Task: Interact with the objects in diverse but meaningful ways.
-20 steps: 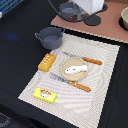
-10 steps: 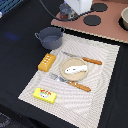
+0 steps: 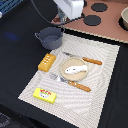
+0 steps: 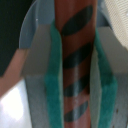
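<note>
Held item: a red-brown sausage (image 4: 75, 65) with dark stripes, clamped between my two green-padded fingers (image 4: 54, 85), its long axis running along the pads rather than across them. My gripper (image 3: 61, 21) hangs at the top of the exterior view, just above and beside the grey pot (image 3: 50, 37). Likely drop point, in my judgement: that pot, the nearest receptacle; the plate (image 3: 64, 74) with the fish (image 3: 76, 69) lies farther down the mat (image 3: 107, 75).

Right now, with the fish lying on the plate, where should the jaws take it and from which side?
Probably across the narrow middle of the fish, coming straight down from above. It lies flat on the plate with its length running toward the exterior view's right, so closing across its short width looks easiest, and the plate rim blocks a side approach.
</note>
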You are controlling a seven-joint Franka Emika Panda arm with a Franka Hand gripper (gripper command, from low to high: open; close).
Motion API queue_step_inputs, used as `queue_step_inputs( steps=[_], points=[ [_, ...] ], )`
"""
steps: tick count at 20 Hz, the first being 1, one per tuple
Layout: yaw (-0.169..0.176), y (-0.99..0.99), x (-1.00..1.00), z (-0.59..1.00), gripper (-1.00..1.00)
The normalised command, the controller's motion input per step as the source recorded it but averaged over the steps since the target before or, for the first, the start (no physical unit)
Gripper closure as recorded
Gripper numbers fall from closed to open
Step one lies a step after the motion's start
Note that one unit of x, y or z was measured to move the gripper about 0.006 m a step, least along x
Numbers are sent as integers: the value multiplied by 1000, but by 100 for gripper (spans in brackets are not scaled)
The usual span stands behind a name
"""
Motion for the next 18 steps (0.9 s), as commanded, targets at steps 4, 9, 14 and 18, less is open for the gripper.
queue_step_inputs(
  steps=[4, 9, 14, 18],
  points=[
    [0, -396, -1000, -204, 100],
    [0, -425, -955, -63, 100],
    [-43, -572, -387, 87, 100],
    [-87, -566, -19, 194, 100]
  ],
)
